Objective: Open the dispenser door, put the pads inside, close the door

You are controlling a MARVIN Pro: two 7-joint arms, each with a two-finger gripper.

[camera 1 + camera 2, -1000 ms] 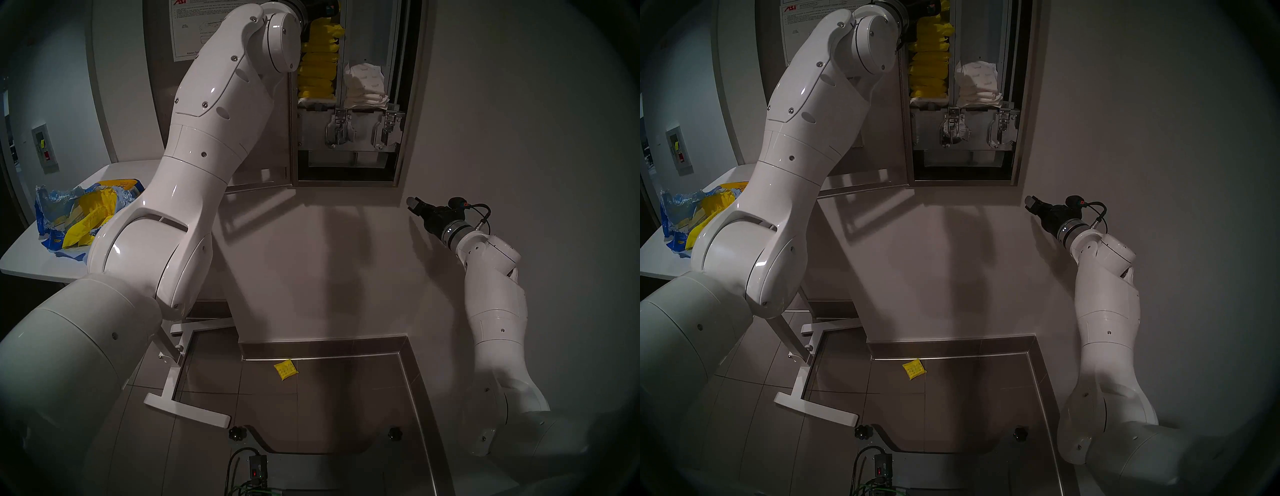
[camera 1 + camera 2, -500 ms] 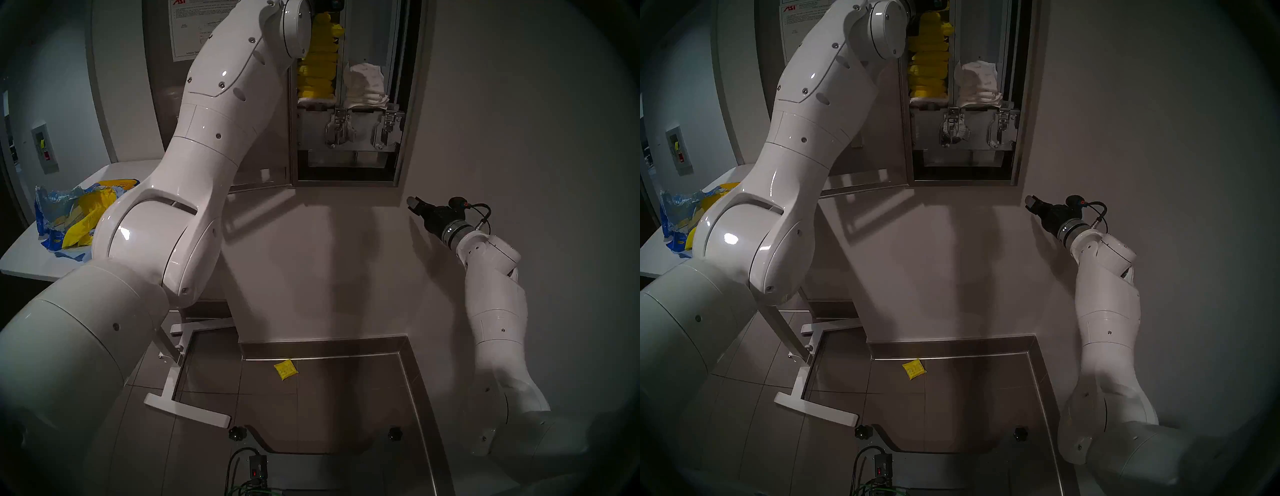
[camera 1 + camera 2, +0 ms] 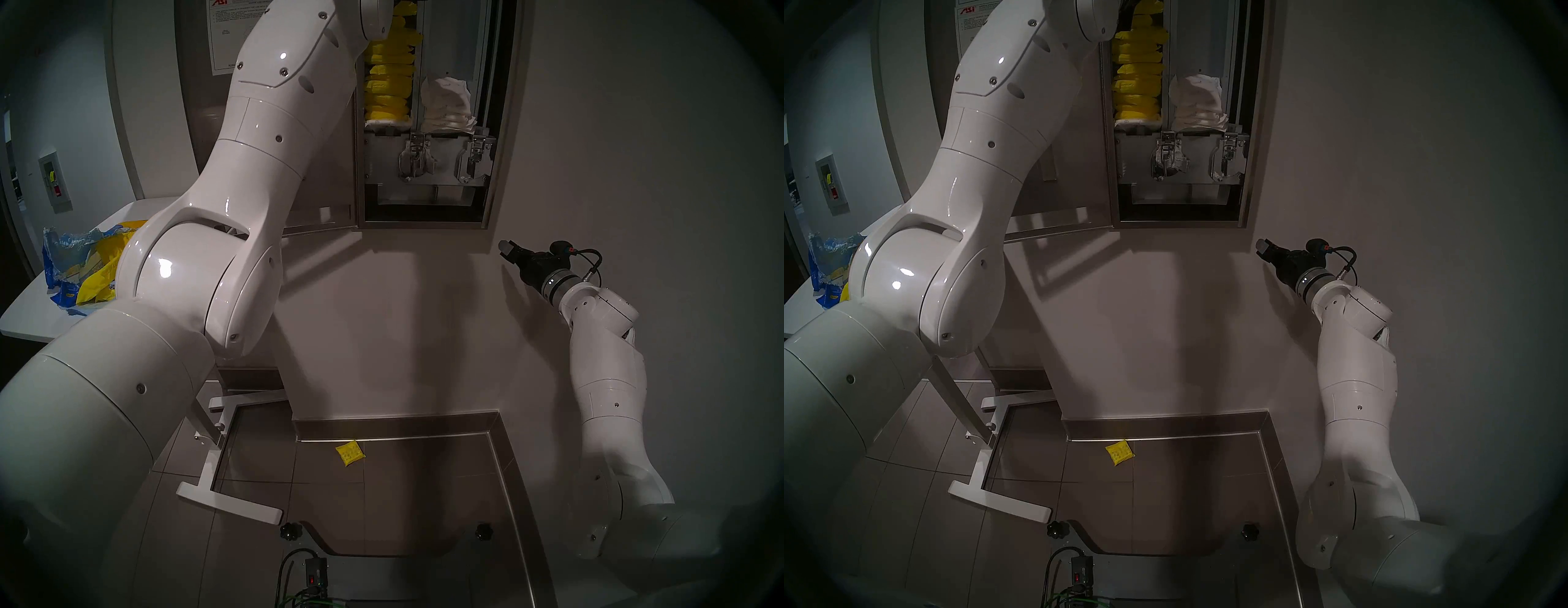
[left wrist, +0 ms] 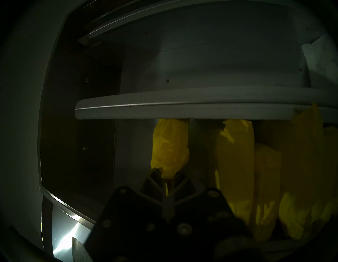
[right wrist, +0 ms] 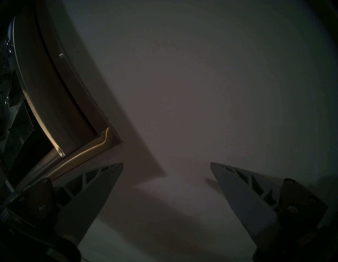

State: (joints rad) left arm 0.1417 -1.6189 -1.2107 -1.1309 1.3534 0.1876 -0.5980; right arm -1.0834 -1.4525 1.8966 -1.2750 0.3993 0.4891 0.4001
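Observation:
The dispenser door (image 3: 199, 110) stands swung open to the left, its white instruction sheet (image 3: 225, 38) facing me. Yellow pads (image 3: 388, 85) are stacked in the cabinet's left column, also in the other head view (image 3: 1136, 85). My left arm reaches up into that column, and its gripper is out of both head views. In the left wrist view my left gripper (image 4: 168, 175) is shut on the edge of one yellow pad (image 4: 170, 146), beside the stacked pads (image 4: 236, 164) and under a metal divider (image 4: 182, 108). My right gripper (image 3: 507, 250) is open and empty by the wall, also in its wrist view (image 5: 166, 164).
White wrapped pads (image 3: 447, 106) sit at the bottom of the right column above two chrome latches (image 3: 413, 159). One yellow pad (image 3: 350, 453) lies on the floor by the steel baseboard. A torn blue-and-yellow bag (image 3: 76, 263) lies on the white table (image 3: 25, 314) at the left.
My left arm has risen and pushed further into the cabinet's left column, and its wrist has left the top of the head views. The right arm has not moved.

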